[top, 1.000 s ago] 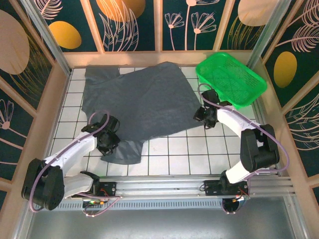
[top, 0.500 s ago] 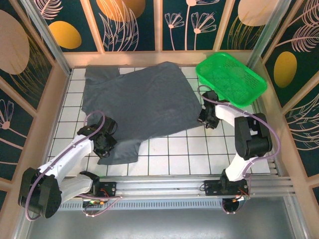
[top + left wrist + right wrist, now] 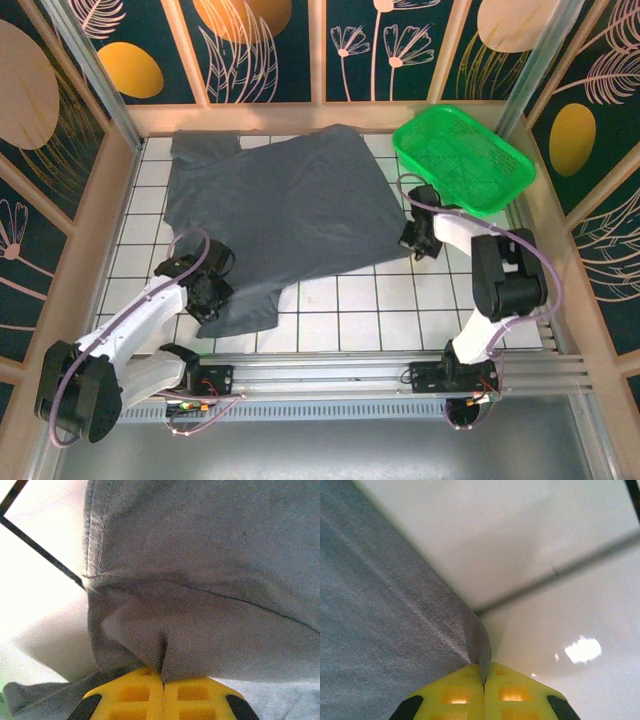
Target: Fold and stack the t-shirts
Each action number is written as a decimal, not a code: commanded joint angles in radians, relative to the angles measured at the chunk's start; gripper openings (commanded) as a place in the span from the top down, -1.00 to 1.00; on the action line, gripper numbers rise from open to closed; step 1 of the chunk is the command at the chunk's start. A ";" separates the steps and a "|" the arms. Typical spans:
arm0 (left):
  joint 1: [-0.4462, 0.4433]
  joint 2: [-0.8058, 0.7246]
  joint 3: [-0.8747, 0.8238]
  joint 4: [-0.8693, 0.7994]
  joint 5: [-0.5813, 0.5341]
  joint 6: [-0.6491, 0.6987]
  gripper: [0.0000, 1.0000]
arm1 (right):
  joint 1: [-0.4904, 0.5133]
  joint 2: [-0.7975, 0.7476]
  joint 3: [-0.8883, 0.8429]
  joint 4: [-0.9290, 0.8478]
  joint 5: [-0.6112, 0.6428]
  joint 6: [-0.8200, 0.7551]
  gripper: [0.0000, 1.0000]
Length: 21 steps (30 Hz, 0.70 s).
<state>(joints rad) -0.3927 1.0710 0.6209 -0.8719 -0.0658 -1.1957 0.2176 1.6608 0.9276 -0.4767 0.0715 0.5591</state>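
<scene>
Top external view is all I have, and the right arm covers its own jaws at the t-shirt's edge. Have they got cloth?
Observer: Yes. In the right wrist view, the right jaws are shut on the very edge of the t-shirt, pinching only a thin sliver.
Operator: And the left jaws?
Observer: Shut too, on a bunched fold of the t-shirt. A stitched seam runs across just above the pinch.
Operator: What lies beside the right pinch?
Observer: Bare white tile, crossed by a dark grout line that meets the cloth edge.
</scene>
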 commanded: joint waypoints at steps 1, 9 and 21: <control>0.005 -0.033 -0.027 -0.065 -0.024 -0.035 1.00 | 0.008 -0.159 -0.098 -0.158 0.023 0.103 1.00; 0.008 -0.046 -0.051 -0.058 -0.017 -0.063 1.00 | 0.095 -0.375 -0.185 -0.291 -0.029 0.196 1.00; 0.072 0.071 0.213 0.024 -0.075 -0.050 1.00 | 0.083 -0.208 0.146 -0.273 -0.032 0.186 1.00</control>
<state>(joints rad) -0.3534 1.0981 0.7559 -0.8875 -0.1032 -1.2655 0.3084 1.3998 0.9901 -0.7486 0.0334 0.7425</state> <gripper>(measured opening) 0.053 0.052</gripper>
